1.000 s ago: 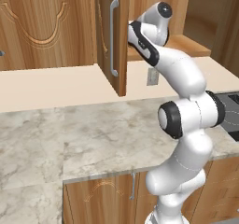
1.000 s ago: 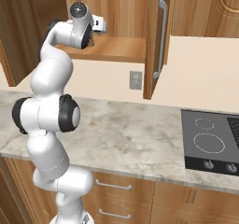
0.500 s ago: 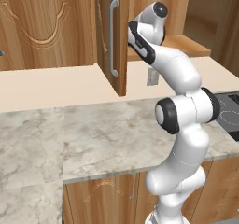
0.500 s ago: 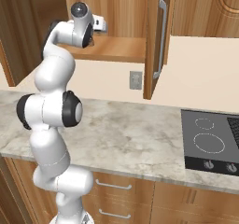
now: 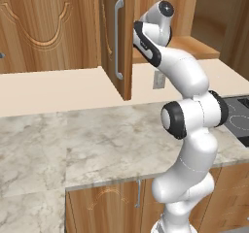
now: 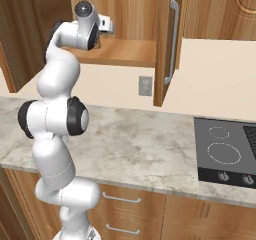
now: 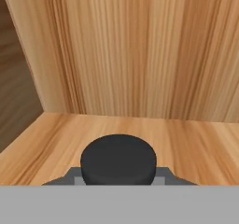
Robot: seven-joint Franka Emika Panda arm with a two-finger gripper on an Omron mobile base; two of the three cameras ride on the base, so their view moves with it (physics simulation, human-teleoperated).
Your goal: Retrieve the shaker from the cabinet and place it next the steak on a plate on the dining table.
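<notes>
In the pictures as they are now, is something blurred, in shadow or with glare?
Hand view: the shaker cap is soft-edged, close to the lens, matte, no glare. Left base view: the cabinet interior is shaded at its far side. Right base view: evenly lit; the cooktop shows no reflection.

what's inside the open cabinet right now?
The shaker's dark cap on the wooden shelf, gripper shut around it. Its body is hidden below the cap.

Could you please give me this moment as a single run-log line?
phase: grasp in cabinet | gripper: shut on shaker | door: open | shaker on shelf, not yet lifted
</notes>
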